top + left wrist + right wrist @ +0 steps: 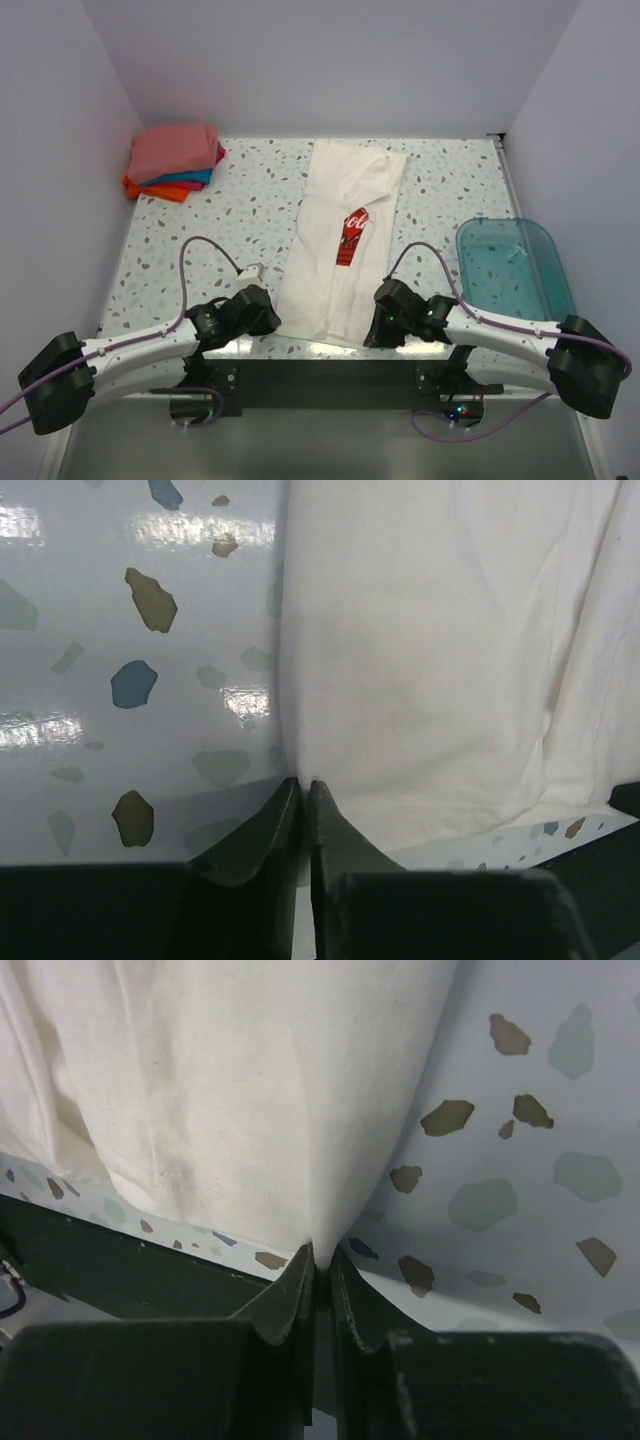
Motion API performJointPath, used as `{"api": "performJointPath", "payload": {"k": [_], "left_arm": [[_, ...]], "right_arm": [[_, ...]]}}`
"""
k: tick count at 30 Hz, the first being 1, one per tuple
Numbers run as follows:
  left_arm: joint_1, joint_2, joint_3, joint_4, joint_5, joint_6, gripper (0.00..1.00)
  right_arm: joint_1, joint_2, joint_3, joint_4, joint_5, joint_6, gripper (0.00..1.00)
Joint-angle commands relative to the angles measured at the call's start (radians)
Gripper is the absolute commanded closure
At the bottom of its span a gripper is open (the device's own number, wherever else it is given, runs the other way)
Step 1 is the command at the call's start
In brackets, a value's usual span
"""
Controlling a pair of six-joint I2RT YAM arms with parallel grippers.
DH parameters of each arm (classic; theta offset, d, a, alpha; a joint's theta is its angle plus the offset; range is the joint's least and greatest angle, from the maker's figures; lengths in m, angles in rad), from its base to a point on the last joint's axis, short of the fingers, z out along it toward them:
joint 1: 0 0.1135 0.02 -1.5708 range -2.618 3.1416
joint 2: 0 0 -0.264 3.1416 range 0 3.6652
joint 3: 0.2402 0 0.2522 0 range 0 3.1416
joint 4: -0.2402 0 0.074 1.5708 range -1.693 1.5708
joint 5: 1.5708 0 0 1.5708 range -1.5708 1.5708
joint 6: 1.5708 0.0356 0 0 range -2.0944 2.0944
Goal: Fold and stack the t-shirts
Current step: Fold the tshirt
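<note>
A white t-shirt [340,240] with a red chest print [352,235] lies folded lengthwise in a long strip down the middle of the table. My left gripper [268,322] is shut on the strip's near left corner; the white cloth [420,660] runs into the pinched fingertips [303,785]. My right gripper [378,325] is shut on the near right corner, the cloth [230,1090] drawn to a point between its jaws [320,1257]. A stack of folded t-shirts [175,160], salmon-pink over teal and orange, sits at the far left corner.
A translucent teal plastic bin [512,265] stands at the right side of the speckled table [200,260]. White walls close in the table on three sides. The table's near edge [320,350] lies just behind both grippers.
</note>
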Motion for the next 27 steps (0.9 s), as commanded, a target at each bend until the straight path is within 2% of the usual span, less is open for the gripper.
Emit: {"api": "performJointPath", "payload": {"k": [1, 2, 3, 8, 11, 17, 21, 24, 27], "left_arm": [[0.001, 0.011, -0.015, 0.026, 0.074, 0.061, 0.91], [-0.001, 0.003, -0.012, 0.029, 0.096, 0.075, 0.99], [-0.004, -0.005, -0.009, 0.026, 0.104, 0.078, 1.00], [-0.088, -0.064, 0.040, -0.018, 0.099, 0.076, 1.00], [-0.102, -0.048, 0.103, -0.030, 0.084, 0.095, 1.00], [-0.055, 0.073, 0.281, 0.038, 0.022, 0.194, 1.00], [0.022, 0.201, 0.382, 0.140, 0.027, 0.216, 1.00], [0.089, 0.300, 0.421, 0.243, 0.029, 0.195, 1.00], [0.155, 0.392, 0.462, 0.338, -0.001, 0.187, 1.00]], "right_arm": [[0.008, -0.012, 0.035, -0.093, 0.034, -0.026, 0.92], [0.008, -0.024, 0.046, -0.131, 0.038, -0.038, 1.00], [0.008, -0.035, 0.064, -0.151, 0.038, -0.066, 1.00], [0.064, -0.088, 0.126, -0.292, 0.067, -0.126, 1.00], [0.077, -0.090, 0.185, -0.373, 0.127, -0.178, 1.00], [0.067, -0.012, 0.418, -0.504, 0.392, -0.317, 1.00], [-0.001, 0.120, 0.491, -0.455, 0.495, -0.407, 1.00], [-0.150, 0.186, 0.523, -0.357, 0.500, -0.466, 1.00], [-0.224, 0.255, 0.557, -0.273, 0.518, -0.499, 1.00]]}}
